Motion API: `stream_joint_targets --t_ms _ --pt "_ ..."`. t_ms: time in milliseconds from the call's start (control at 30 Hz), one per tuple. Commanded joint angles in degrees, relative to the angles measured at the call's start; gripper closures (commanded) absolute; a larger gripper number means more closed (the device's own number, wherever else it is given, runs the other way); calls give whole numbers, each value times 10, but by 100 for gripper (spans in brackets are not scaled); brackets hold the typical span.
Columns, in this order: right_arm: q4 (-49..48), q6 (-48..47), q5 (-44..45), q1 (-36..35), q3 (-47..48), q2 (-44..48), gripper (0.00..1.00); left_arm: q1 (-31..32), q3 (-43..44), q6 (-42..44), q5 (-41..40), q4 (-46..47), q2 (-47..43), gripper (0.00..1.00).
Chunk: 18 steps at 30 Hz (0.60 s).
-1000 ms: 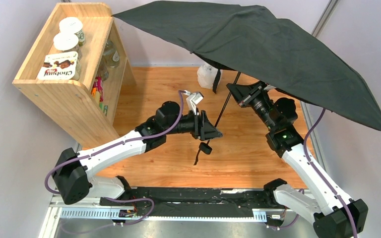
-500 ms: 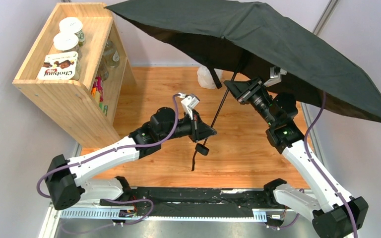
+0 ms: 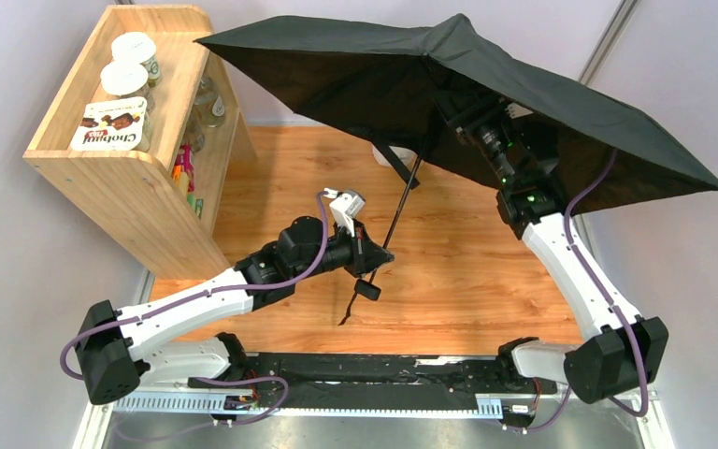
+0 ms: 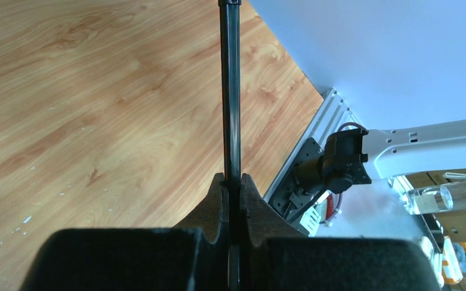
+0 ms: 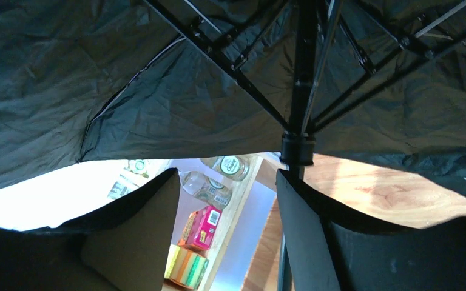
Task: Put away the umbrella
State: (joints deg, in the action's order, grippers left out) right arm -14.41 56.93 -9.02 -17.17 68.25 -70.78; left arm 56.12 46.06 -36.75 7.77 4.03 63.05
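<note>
The umbrella point(image 3: 524, 89) stands open, its black canopy tilted over the right half of the wooden floor. Its thin shaft point(image 3: 400, 201) slants down to the handle knob point(image 3: 367, 289), with the strap dangling below. My left gripper point(image 3: 372, 259) is shut on the shaft just above the knob; the left wrist view shows the shaft point(image 4: 230, 91) pinched between the pads of this gripper point(image 4: 232, 179). My right gripper point(image 5: 226, 176) is open under the canopy, the shaft's slider point(image 5: 297, 149) just off its right finger. From above, the canopy hides its fingers.
A wooden shelf point(image 3: 103, 173) stands at the back left, with cups and a box on top and bottles and packets inside. A white bag point(image 3: 388, 150) peeks out under the canopy. Walls close in on both sides, and a metal rail runs along the near edge.
My left gripper closed on the shaft and drew it toward the near left. My right gripper let go, opened and rose under the canopy, which tipped up and back.
</note>
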Motion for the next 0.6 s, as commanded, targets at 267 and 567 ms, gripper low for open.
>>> stream_joint_targets --t_ms 267,567 --pt "178 -76 45 -4 112 -29 46 12 10 28 -28 43 -30 100" --pt "254 -122 123 -5 91 8 34 11 12 26 -40 43 -22 100"
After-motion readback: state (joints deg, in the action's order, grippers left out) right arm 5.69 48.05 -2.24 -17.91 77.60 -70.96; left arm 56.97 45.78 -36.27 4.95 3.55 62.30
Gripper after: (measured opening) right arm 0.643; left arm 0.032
